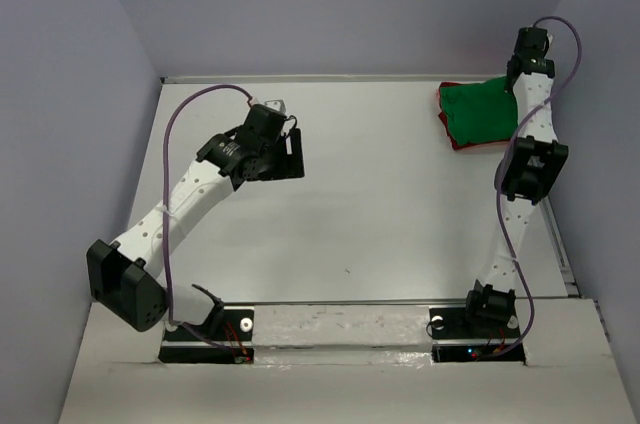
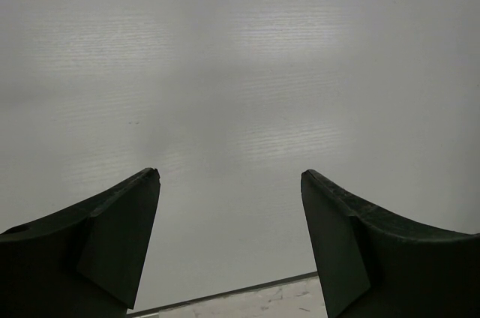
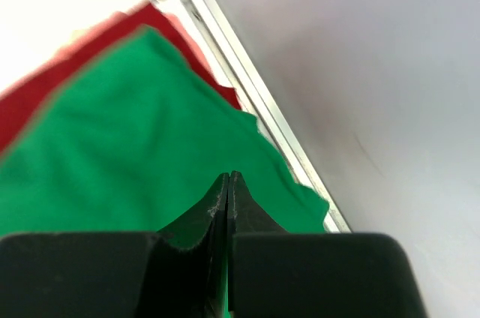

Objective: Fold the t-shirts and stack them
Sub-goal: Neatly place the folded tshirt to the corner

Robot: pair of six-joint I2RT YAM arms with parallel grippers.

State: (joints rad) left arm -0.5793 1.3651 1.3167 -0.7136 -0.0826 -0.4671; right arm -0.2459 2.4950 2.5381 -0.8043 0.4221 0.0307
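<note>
Where the top external view is concerned, the green t-shirt [image 1: 480,114] lies folded in the upper right of the frame on the white table [image 1: 380,204], resting on the red t-shirt [image 1: 452,140], which shows only as a narrow border along its left and lower edges. The right gripper [image 1: 524,76] hangs at the right edge of this stack; its fingers cannot be made out here. The left gripper [image 1: 291,156] sits left of centre, well apart from both shirts.

Left wrist view: the left gripper [image 2: 229,175] has its two dark fingers spread wide at the lower left and lower right, with only bare table [image 2: 240,63] between and beyond them.

Right wrist view: the right gripper [image 3: 229,177] has its fingers pressed together at lower centre, with no cloth visible between the tips. The green t-shirt [image 3: 135,153] fills the frame's left and centre directly beyond the tips; whether they touch it cannot be told. The red t-shirt [image 3: 37,104] shows at the upper left. A metal rail [image 3: 247,85] runs diagonally just right of the shirts, beside the grey wall [image 3: 375,70].
</note>
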